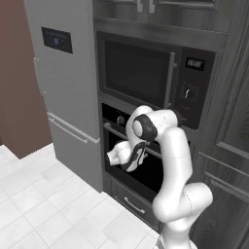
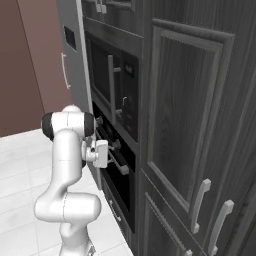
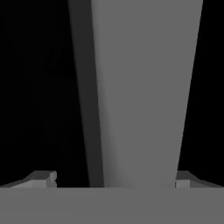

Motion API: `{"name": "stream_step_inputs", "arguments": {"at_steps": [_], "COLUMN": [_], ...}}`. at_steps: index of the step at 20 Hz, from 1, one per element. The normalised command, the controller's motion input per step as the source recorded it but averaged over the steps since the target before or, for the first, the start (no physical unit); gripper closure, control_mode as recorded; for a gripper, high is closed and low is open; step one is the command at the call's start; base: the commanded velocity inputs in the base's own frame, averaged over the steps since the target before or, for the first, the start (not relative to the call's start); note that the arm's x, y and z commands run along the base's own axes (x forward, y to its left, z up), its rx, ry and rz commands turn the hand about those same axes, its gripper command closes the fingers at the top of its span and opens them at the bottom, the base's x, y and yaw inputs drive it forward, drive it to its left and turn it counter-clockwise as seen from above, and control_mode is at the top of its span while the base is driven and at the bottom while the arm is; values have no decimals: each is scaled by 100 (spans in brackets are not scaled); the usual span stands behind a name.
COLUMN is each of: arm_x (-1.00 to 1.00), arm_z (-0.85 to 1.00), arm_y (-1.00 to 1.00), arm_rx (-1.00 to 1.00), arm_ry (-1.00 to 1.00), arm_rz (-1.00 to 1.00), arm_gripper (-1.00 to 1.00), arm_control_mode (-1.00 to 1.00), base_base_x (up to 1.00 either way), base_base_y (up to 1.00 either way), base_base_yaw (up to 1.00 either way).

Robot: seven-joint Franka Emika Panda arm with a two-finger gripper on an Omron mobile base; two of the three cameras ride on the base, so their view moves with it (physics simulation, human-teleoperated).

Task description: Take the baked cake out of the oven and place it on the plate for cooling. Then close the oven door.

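Oven door (image 1: 146,168) seen shut; its handle (image 3: 140,96) is straddled by the hand (image 3: 116,177), fingers spread wide, ungrasped; cake removal, plating and closing are judged outstanding.

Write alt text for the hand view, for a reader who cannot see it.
A wide grey bar, the oven door's handle, runs up the middle of the picture against the black oven door, seen very close. The open end effector straddles it, one fingertip showing at each side of the bar near the bottom, not closed on it.
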Motion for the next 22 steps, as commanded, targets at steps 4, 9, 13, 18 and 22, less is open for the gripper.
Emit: {"name": "stream_step_inputs", "arguments": {"at_steps": [4, 9, 13, 18, 22], "arm_x": [13, 2, -9, -37, -56], "arm_z": [-19, -5, -5, -22, -32], "arm_y": [-7, 0, 7, 29, 61], "arm_rx": [-2, 0, 4, 7, 3], "arm_ry": [0, 0, 1, 5, 6], "arm_rz": [0, 0, 0, 2, 4], "arm_gripper": [100, 100, 100, 100, 100], "arm_control_mode": [-100, -100, -100, -100, -100], "base_base_x": [0, 0, 0, 0, 0], "base_base_y": [0, 0, 0, 0, 0], "base_base_yaw": [0, 0, 0, 0, 0]}}
